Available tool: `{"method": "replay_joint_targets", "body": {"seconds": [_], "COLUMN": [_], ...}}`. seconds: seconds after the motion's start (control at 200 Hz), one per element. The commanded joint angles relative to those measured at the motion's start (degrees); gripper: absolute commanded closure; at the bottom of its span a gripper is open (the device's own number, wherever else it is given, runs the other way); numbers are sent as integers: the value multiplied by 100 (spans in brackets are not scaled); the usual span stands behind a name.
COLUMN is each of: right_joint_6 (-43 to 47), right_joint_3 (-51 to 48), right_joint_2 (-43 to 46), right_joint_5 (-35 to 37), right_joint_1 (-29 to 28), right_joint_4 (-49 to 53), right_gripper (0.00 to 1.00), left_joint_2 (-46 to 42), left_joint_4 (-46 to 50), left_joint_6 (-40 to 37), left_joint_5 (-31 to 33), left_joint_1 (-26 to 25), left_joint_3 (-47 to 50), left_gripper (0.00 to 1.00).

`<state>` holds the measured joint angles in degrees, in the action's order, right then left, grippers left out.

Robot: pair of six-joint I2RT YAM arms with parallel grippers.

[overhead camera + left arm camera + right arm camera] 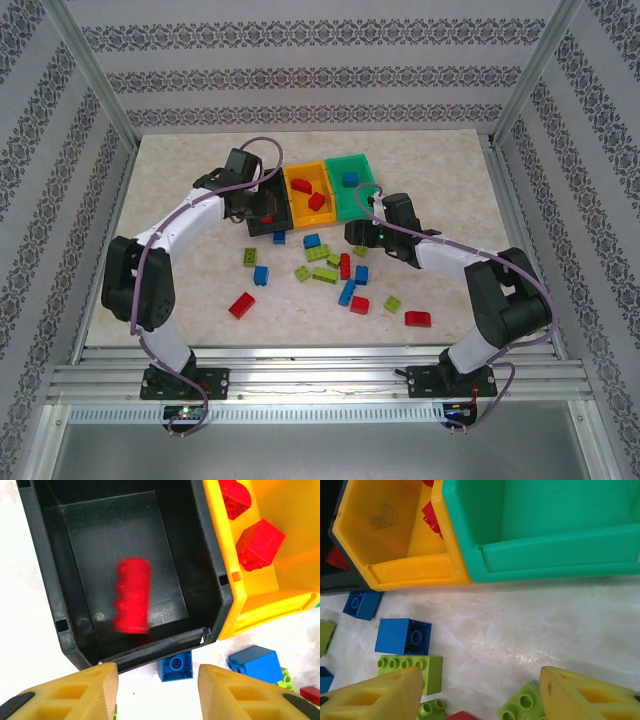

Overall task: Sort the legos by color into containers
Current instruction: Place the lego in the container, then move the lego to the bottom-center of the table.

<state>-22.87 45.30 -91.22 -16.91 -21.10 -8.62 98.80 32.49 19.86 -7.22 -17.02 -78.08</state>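
The left gripper (157,680) hangs over the near edge of the black bin (50,580), the left-hand one of the three joined containers (308,190). Its yellow fingers (90,690) are spread apart with nothing between them. Inside the bin, a red brick (132,602) shows as a blurred, studded shape against the dark floor.

To the right, the orange-yellow bin (260,605) holds two red bricks (260,545). The green bin (340,205) at the right end of the row holds one blue brick (349,179). The right gripper (481,680) sits just on the near side of the green bin, jaws likewise apart and empty, above the pale marbled table (520,625).

The rest of the legos (324,275) lie loose on the table on the near side of the bins, between the two arms. They are small studded bricks in red, blue and lime green, most of them bunched near the middle. One red piece (241,305) lies off to the left and another (418,319) off to the right. A blue piece (176,665) lies just beside the black bin's near wall.
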Motion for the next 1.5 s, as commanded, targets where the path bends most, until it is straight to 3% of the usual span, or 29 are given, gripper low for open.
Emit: {"method": "replay_joint_targets", "body": {"seconds": [0.0,0.39,0.62,0.929,1.324,1.494], "right_joint_6": [-137,-172,-199,-217,-208,-218], "right_joint_3": [5,14,-10,-25,5,27], "right_joint_2": [-93,-126,-107,-105,-141,-195], "right_joint_5": [-156,-208,-216,-203,-208,-238], "right_joint_1": [55,62,63,54,50,71], "right_joint_4": [-144,-161,-159,-149,-122,-122], "right_gripper": [37,36,36,36,36,36], "left_joint_2": [-381,-1423,-2396,-3125,-2614,-2218], "left_joint_4": [22,-137,414,1188,1599,1497], "left_joint_6": [-78,716,731,1715,1822,1637], "left_joint_5": [67,245,-489,-1461,108,304], "left_joint_1": [17,28,38,-3,-381,-479], "left_joint_3": [261,1448,2379,3700,3628,3588], "left_gripper": [52,53,51,49,42,41]}}
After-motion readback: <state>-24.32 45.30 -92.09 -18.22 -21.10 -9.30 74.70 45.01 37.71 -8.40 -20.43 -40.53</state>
